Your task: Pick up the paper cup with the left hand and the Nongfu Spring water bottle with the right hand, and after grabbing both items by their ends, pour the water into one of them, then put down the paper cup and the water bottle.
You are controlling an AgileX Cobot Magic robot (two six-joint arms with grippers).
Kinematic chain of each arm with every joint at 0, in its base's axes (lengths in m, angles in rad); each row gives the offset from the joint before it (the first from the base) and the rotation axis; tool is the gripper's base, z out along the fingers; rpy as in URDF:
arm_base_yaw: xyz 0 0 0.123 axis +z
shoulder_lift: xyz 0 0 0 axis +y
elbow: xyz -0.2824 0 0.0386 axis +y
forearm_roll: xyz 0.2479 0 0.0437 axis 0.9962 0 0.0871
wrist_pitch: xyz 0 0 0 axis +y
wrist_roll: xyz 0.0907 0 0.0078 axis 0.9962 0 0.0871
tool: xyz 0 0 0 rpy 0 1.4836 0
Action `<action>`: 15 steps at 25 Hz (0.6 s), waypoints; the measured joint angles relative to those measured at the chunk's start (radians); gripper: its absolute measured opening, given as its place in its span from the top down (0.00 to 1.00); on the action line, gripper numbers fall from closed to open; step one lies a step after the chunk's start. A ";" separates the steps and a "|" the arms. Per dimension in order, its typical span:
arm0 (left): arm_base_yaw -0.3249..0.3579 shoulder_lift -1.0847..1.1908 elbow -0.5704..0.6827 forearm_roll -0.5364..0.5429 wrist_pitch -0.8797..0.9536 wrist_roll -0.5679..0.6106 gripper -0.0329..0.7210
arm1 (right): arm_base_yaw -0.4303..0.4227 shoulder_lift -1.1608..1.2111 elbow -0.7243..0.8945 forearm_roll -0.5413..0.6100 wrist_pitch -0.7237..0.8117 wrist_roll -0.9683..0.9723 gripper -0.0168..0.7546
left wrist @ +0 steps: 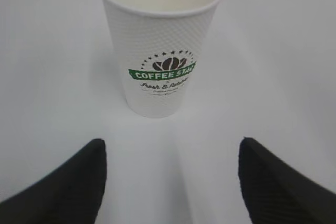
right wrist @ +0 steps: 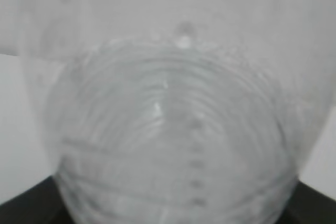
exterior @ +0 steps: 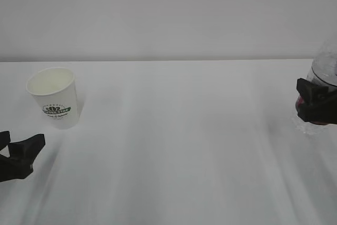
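A plain white worktop point(exterior: 174, 146) meets a pale wall; the paper cup point(exterior: 54, 97) stands upright at far left, just beyond and right of the left pincer point(exterior: 18, 154), while the right pincer point(exterior: 316, 106) clasps the Nongfu Spring water bottle point(exterior: 325, 72) at the right edge. From the left wrist, the released pincer point(left wrist: 170, 182) spreads wide with the white, green-logoed cup point(left wrist: 160, 45) dead ahead, untouched. From the right wrist, the clear ribbed bottle point(right wrist: 173, 145) fills the frame between the dark jaws.

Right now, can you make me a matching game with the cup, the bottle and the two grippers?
Things:
1. paper cup
2. water bottle
3. left gripper
4. right gripper

What fits:
A. open, with nothing between its fingers
B. standing upright on the white table, empty inside
C. wrapped around the bottle
D. clear plastic, at the right edge

Pairs: 1-B, 2-D, 3-A, 4-C
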 joint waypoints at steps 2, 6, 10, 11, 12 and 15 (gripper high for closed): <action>0.000 0.000 0.000 0.000 0.000 0.000 0.20 | 0.000 -0.035 0.002 -0.021 0.032 0.000 0.35; 0.000 0.000 0.000 0.000 0.000 0.000 0.20 | 0.000 -0.107 0.008 -0.064 0.089 0.000 0.35; 0.000 0.000 0.000 0.000 0.000 0.000 0.20 | 0.000 -0.167 0.008 -0.122 0.166 0.029 0.35; 0.000 0.000 0.000 0.000 0.000 0.000 0.20 | 0.000 -0.178 0.008 -0.143 0.181 0.042 0.35; 0.000 0.000 0.000 0.002 0.000 0.000 0.20 | 0.000 -0.186 0.008 -0.161 0.192 0.060 0.35; 0.000 0.000 0.000 0.007 0.000 0.000 0.20 | 0.000 -0.207 0.008 -0.233 0.210 0.108 0.35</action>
